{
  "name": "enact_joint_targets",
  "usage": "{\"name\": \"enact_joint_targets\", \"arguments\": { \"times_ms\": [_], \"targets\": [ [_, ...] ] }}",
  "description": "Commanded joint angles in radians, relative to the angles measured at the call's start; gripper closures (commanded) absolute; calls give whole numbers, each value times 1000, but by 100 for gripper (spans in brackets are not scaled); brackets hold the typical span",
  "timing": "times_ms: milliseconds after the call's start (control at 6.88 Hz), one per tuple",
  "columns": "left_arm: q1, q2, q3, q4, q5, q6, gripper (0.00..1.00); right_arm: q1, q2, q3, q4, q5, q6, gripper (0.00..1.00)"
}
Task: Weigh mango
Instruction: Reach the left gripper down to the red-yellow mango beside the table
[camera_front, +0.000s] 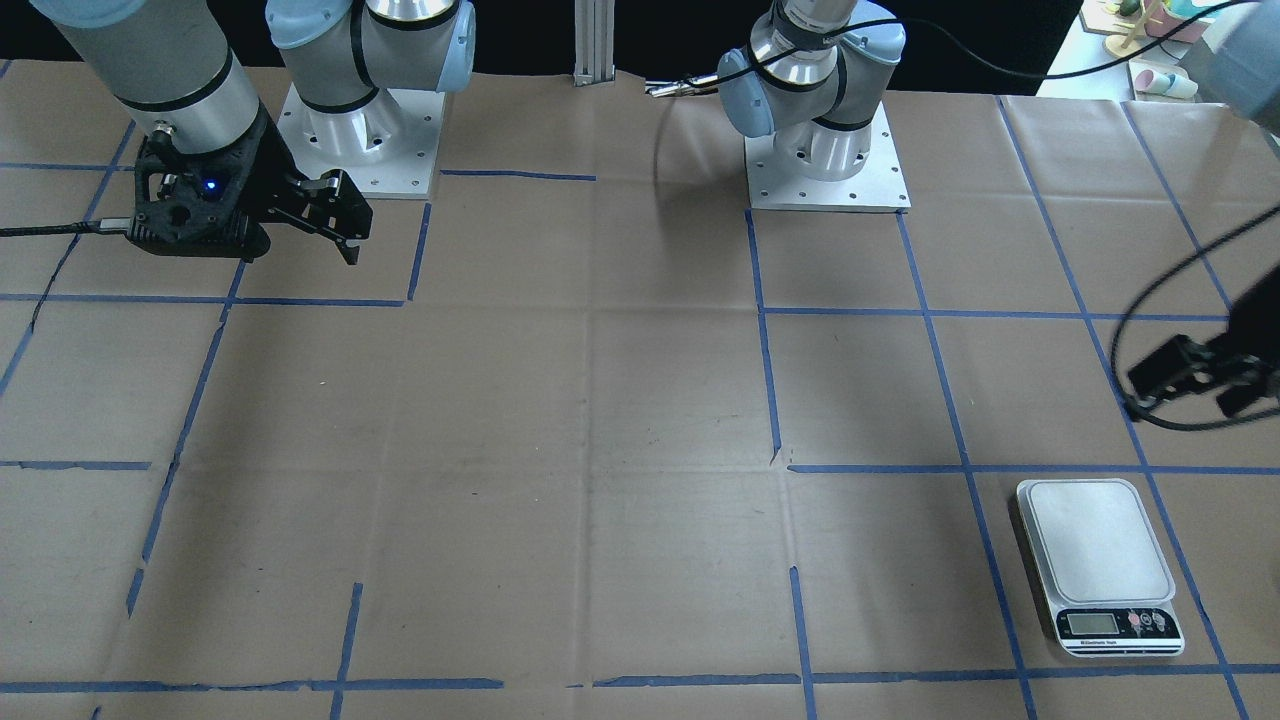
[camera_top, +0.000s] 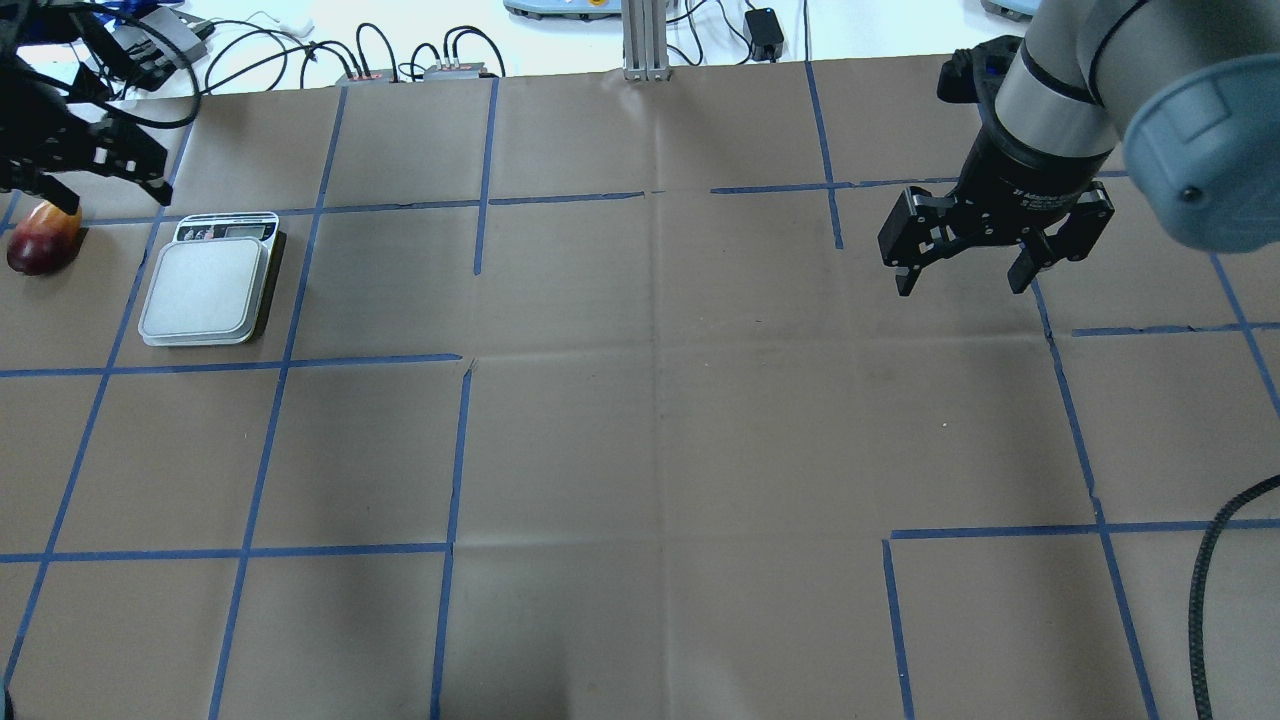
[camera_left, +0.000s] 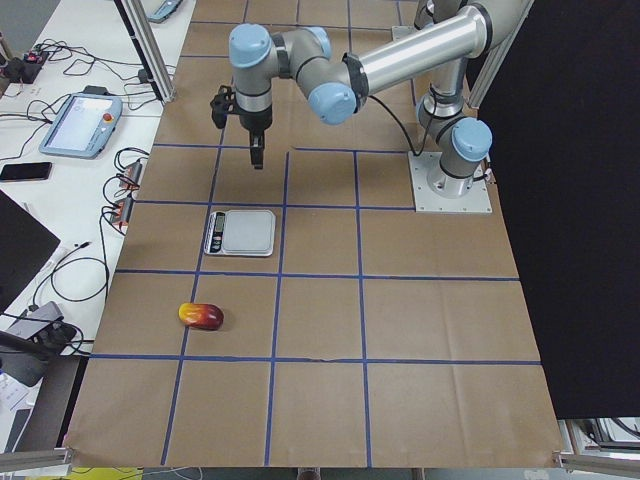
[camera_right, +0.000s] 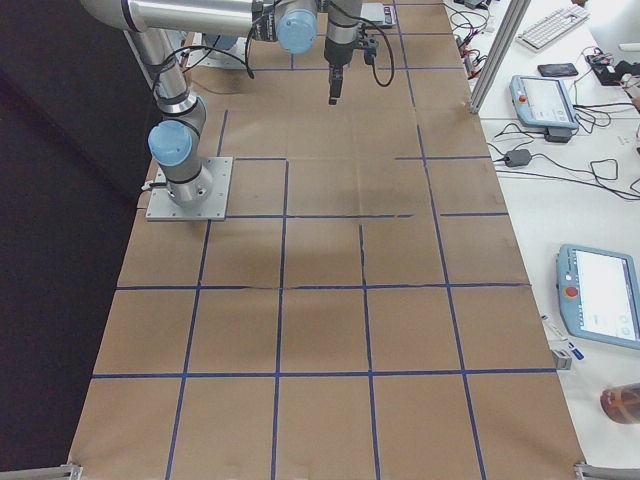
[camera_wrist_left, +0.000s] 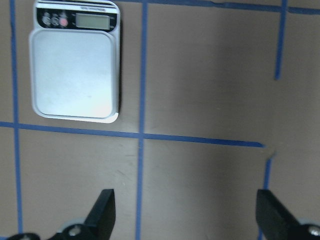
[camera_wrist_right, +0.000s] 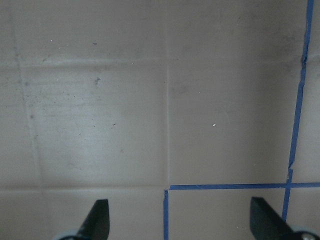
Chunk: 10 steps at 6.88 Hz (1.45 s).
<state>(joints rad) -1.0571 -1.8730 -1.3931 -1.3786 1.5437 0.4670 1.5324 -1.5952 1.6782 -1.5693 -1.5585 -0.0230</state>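
Observation:
The mango (camera_top: 40, 240), dark red fading to yellow, lies on the brown paper at the table's left end; it also shows in the exterior left view (camera_left: 201, 316). A white kitchen scale (camera_top: 208, 290) with nothing on its plate stands beside it, and shows in the front view (camera_front: 1097, 560) and the left wrist view (camera_wrist_left: 74, 75). My left gripper (camera_top: 110, 190) is open and empty, raised above the table near the mango and scale. The mango is out of the left wrist view. My right gripper (camera_top: 962, 284) is open and empty, raised over bare paper on the right.
Blue tape lines (camera_top: 455, 450) divide the brown paper into squares. The arm bases (camera_front: 828, 150) stand at the robot's edge. Cables and teach pendants (camera_right: 540, 95) lie on the white bench beyond the table. A black cable (camera_top: 1215, 560) hangs at the near right.

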Motion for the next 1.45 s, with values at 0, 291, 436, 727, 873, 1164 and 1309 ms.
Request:
{"name": "enact_joint_targets", "arguments": {
  "times_ms": [0, 291, 436, 727, 873, 1164, 1309],
  "targets": [
    [142, -296, 325, 12, -36, 181, 0, 0, 0, 0, 2, 0, 0, 0],
    [180, -545, 629, -14, -34, 211, 0, 0, 0, 0, 0, 0, 0, 0],
    [198, -637, 722, -34, -34, 272, 0, 0, 0, 0, 0, 0, 0, 0],
    [227, -721, 775, -33, -71, 283, 0, 0, 0, 0, 0, 0, 0, 0],
    [232, -741, 775, -28, -73, 285, 0, 0, 0, 0, 0, 0, 0, 0],
    [232, -805, 778, -13, -68, 283, 0, 0, 0, 0, 0, 0, 0, 0],
    [230, -828, 780, 6, -68, 282, 0, 0, 0, 0, 0, 0, 0, 0]
  ]
}}
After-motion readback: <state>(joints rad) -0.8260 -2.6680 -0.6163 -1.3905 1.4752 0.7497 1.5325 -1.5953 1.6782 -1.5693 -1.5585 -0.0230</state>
